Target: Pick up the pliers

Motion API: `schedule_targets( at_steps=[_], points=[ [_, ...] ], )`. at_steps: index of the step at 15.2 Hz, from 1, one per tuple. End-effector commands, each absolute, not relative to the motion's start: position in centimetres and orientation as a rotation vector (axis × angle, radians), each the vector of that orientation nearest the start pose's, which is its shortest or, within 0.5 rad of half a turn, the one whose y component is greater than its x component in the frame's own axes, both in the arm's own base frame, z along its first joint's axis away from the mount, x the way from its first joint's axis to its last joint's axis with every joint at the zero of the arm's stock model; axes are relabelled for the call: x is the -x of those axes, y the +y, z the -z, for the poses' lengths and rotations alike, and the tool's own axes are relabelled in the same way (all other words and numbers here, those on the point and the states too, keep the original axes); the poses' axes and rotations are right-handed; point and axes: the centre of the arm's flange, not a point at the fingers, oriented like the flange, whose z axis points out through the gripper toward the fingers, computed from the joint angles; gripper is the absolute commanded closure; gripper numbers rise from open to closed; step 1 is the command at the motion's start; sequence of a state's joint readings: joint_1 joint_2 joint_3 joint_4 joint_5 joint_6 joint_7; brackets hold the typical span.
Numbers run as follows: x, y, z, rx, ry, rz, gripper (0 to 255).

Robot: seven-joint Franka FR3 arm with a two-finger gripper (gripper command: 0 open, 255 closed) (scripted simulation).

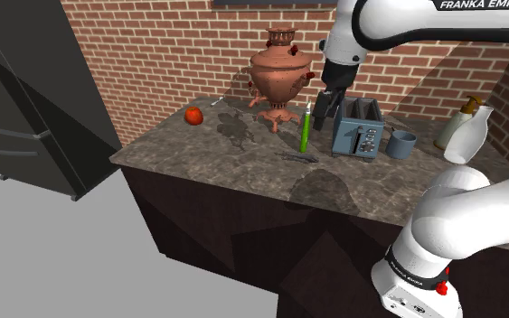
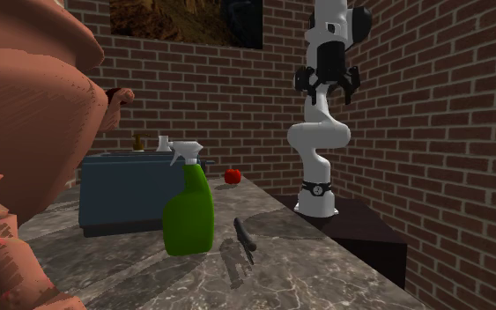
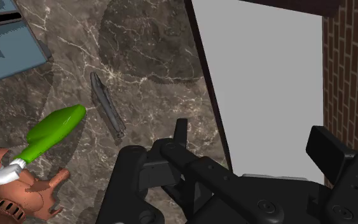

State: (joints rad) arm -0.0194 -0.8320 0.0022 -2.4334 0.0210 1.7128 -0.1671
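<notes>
The pliers are dark grey and lie flat on the marbled counter, near its front edge and just in front of the green spray bottle. In the second exterior view the pliers rest to the right of the bottle. My gripper hangs well above the counter, over its front edge and away from the bottle and the toaster. In the wrist view the gripper is open with nothing between its fingers, and the pliers lie off to the side, apart from it.
A brown samovar stands at the back, with a red fruit toward the shoulder view's left. A blue toaster, a grey cup and a white bottle stand to the right. Grey floor lies past the counter edge.
</notes>
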Motion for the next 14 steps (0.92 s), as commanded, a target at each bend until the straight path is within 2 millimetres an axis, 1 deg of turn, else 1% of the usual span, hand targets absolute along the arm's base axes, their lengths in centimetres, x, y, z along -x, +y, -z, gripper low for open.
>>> schedule_targets(
  at_steps=[1, 14],
  points=[
    [-30.8, -0.3, -58.1, 3.119, -0.23, 0.177, 0],
    [-39.3, -10.8, -46.6, 3.085, -0.423, 0.072, 0]
  ],
)
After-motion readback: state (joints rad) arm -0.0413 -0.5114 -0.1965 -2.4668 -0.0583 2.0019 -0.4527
